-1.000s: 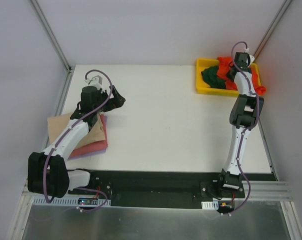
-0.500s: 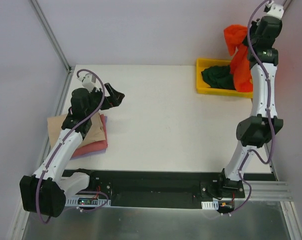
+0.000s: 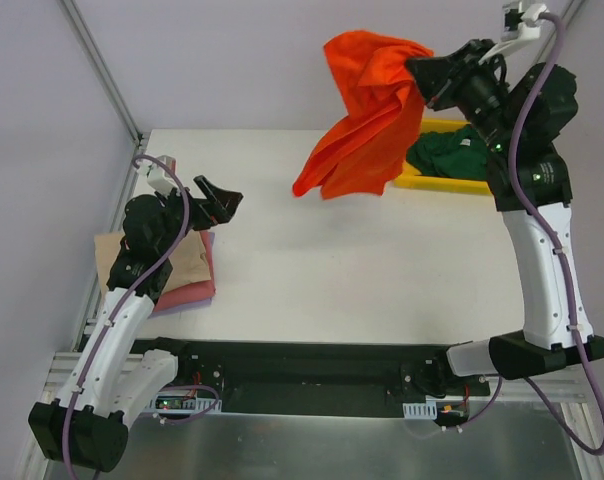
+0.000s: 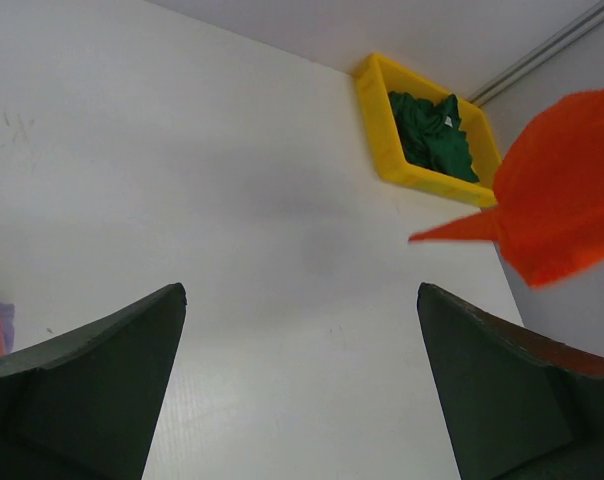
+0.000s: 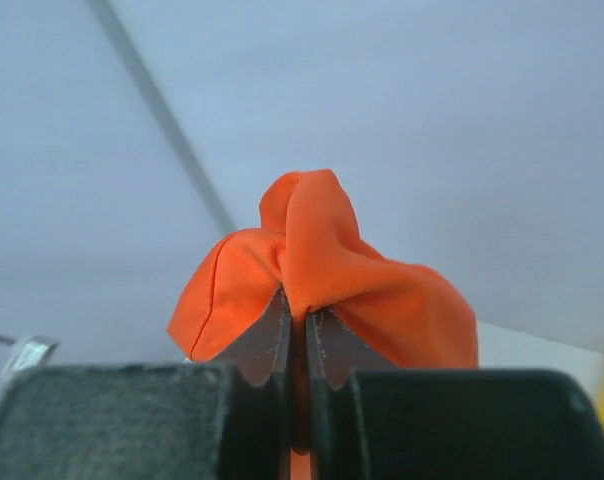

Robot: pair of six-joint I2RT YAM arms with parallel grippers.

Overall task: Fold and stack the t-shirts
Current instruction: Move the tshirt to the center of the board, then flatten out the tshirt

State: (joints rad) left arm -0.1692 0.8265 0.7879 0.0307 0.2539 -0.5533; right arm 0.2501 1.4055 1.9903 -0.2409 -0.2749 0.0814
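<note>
While your right hand (image 3: 419, 72) pinches one bunched fold of the orange-red t-shirt (image 3: 367, 115) aloft, it could slip and land crumpled. Your left hand (image 3: 222, 196), spread wide, is too far to catch it.

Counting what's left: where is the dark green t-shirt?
Top external view: the dark green t-shirt lies in the yellow tray at the far right of the table.

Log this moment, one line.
right gripper: shut on orange t-shirt, aloft | left gripper: open, empty | green t-shirt: in yellow tray | folded stack: table left
</note>
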